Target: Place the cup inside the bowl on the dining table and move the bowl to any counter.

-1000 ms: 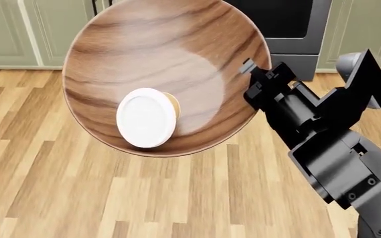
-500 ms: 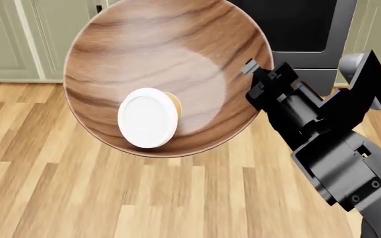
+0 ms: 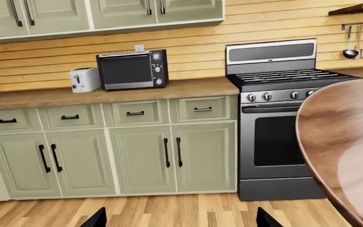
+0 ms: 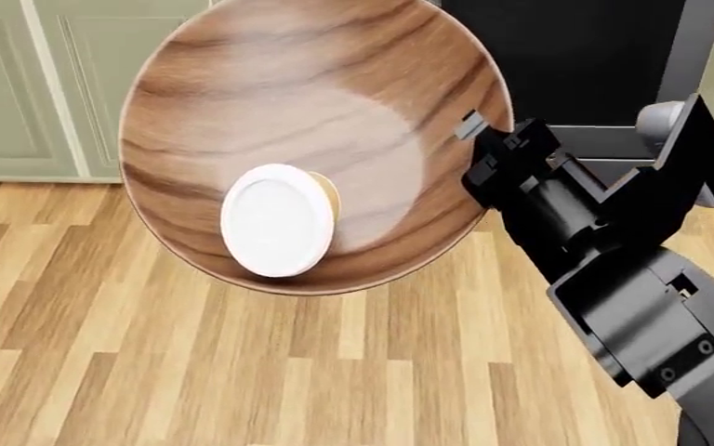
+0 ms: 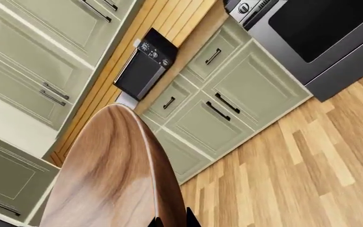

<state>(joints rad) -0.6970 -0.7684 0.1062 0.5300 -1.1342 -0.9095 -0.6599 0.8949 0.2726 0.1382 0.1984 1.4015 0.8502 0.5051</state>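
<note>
Cup (image 4: 276, 221) sits in the wooden bowl (image 4: 313, 102), my right tool (image 4: 487, 149) clamped on its 3 o'clock rim; counter (image 3: 106, 92) drop-off left.

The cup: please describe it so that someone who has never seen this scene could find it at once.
Find the large brown wooden bowl that the right gripper holds by its rim above the plank floor. The cup lies inside it, low on the near side. Its round white lid is the only white thing against the wood grain.
</note>
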